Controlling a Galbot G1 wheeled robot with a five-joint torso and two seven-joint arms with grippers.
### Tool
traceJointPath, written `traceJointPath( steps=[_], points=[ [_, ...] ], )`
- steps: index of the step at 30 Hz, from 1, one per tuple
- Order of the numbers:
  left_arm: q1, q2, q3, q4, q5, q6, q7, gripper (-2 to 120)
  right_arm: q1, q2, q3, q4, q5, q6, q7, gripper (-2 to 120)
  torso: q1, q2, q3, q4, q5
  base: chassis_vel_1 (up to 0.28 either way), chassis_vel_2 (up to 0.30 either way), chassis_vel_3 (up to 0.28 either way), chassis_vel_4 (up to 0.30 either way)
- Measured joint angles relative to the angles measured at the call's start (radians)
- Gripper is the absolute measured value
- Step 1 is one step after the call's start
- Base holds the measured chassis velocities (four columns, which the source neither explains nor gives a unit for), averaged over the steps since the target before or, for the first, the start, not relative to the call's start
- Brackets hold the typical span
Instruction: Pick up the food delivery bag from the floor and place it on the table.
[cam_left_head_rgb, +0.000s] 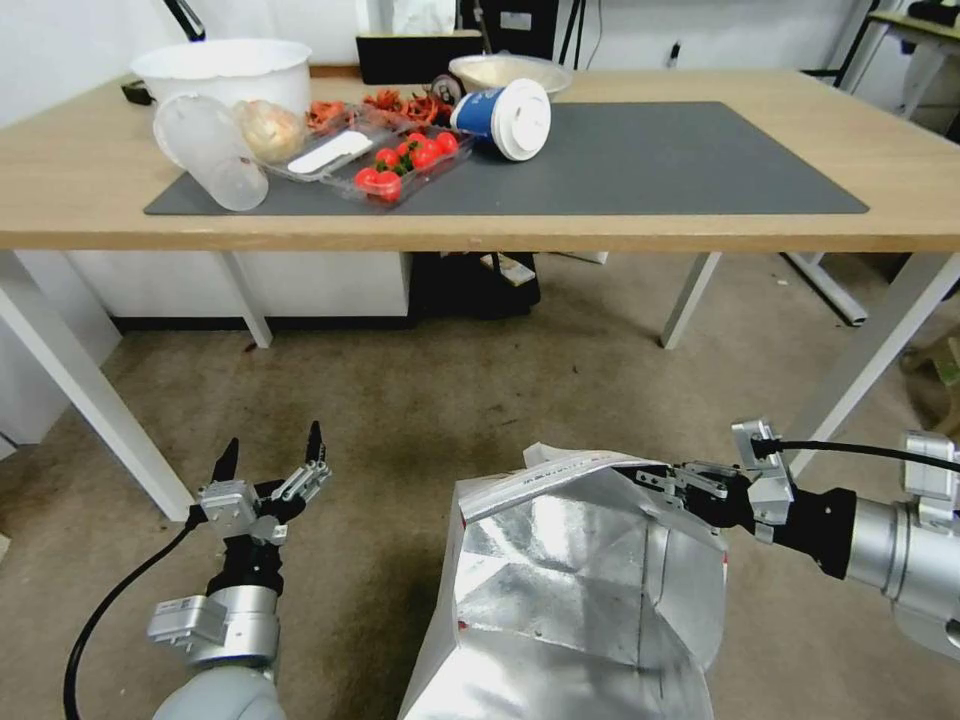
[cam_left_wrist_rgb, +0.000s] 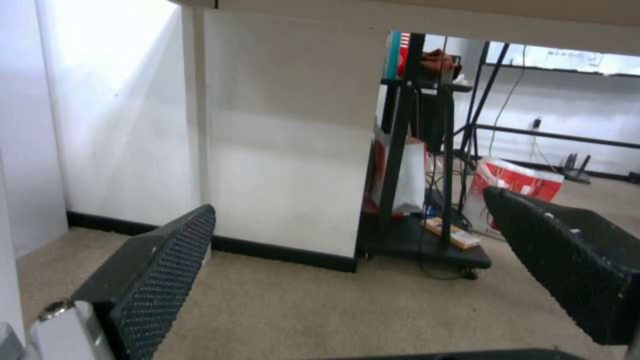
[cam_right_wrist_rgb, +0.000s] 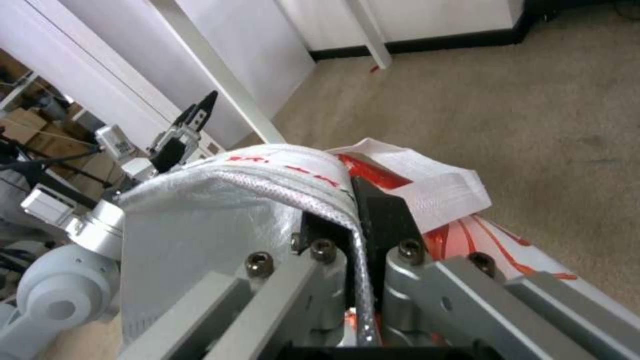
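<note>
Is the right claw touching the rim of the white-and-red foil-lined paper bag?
Touching. The right wrist view shows the right claw pinching the white-and-red foil-lined paper bag at its rim.

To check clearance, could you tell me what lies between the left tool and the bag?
Only bare floor separates the open left tool from the bag, per the head view.

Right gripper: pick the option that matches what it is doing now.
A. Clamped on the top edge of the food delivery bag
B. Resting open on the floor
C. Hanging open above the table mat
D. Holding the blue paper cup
A: in the right wrist view the right gripper is closed on the rim of the food delivery bag, with the bag wall pinched between its fingers; the left gripper hangs open beside the bag.
</note>
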Motion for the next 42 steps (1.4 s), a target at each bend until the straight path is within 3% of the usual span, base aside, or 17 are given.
traceJointPath(
  steps=[42],
  points=[
    [-0.004, 0.005, -0.003, 0.006, 0.003, 0.012, -0.008, 100, 0.004, -0.005, -0.007, 0.005, -0.01, 0.006, -0.009, 0, 0.043, 0.167, 0.124, 0.0, 0.0, 0.0, 0.0, 0.0, 0.0]
  ],
)
